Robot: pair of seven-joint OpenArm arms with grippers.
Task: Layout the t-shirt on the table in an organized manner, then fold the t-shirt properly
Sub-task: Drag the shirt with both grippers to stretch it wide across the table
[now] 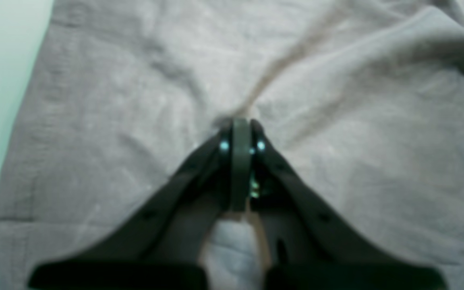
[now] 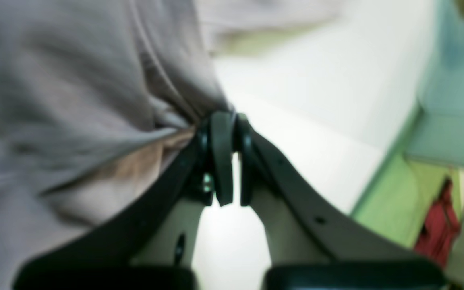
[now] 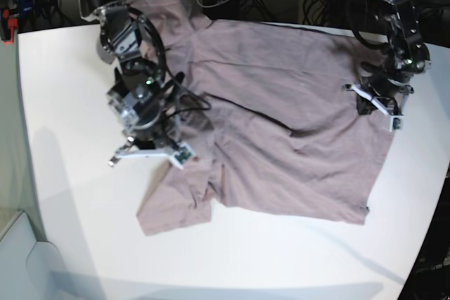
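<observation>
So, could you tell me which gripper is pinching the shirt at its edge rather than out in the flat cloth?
The right gripper: its cloth sits beside bare table. The left gripper has shirt all around.

both arms reach down fr the far side in base view. left gripper [image 1: 240, 125] sits low, wrist angled down, jaws pressed together w/ a pinch of the t-shirt [image 1: 336, 133] at the tips. right gripper [image 2: 228, 121] is tilted, jaws closed on a bunched edge of cloth; arm bent at the elbow.
</observation>
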